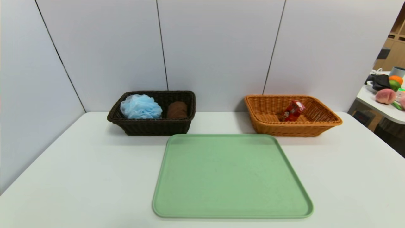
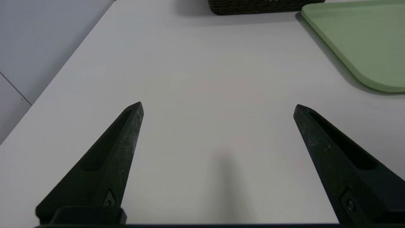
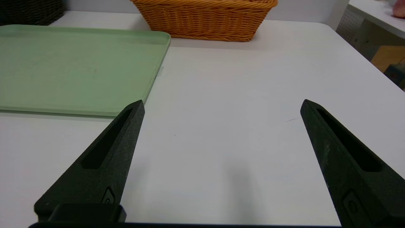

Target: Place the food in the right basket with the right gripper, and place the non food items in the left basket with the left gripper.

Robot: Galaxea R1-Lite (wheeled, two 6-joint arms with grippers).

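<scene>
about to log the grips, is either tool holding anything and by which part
Nothing is held: the black left tool and black right tool are open over the white table.

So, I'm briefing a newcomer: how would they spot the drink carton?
Beyond the green tray stand two baskets. Look in the orange-tan basket, on the robot's right. The carton leans there, red with a whitish patch, the only thing inside.

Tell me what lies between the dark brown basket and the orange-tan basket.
Only bare white tabletop, with the green tray just nearer the robot, as the head view shows.
</scene>
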